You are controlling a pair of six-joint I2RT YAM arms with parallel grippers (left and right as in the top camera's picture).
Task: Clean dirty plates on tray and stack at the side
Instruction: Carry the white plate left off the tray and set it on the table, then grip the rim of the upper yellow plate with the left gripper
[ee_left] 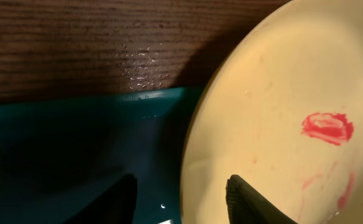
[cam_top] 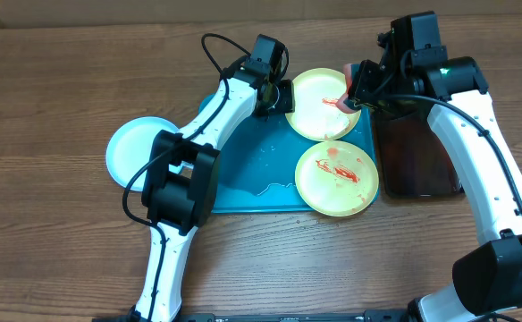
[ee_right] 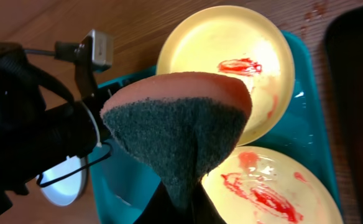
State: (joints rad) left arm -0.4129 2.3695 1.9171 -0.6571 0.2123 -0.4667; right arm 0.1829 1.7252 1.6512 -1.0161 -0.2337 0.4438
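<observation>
The turquoise tray (cam_top: 252, 170) holds two pale yellow-green plates with red sauce smears, a far one (cam_top: 319, 107) and a near one (cam_top: 337, 179). The pale blue-white plate (cam_top: 136, 152) lies on the table left of the tray, partly under my left arm. My left gripper (cam_top: 283, 97) is open, and its fingers (ee_left: 181, 196) straddle the left rim of the far plate (ee_left: 281, 124). My right gripper (cam_top: 355, 89) is shut on a pink sponge with a dark scouring face (ee_right: 181, 124) and holds it above the far plate (ee_right: 231, 37).
A glossy black tray (cam_top: 417, 152) lies right of the turquoise tray, under my right arm. Water pools on the turquoise tray's floor (cam_top: 279, 188). Droplets sit on the wooden table beyond the tray's rim (ee_left: 138, 68).
</observation>
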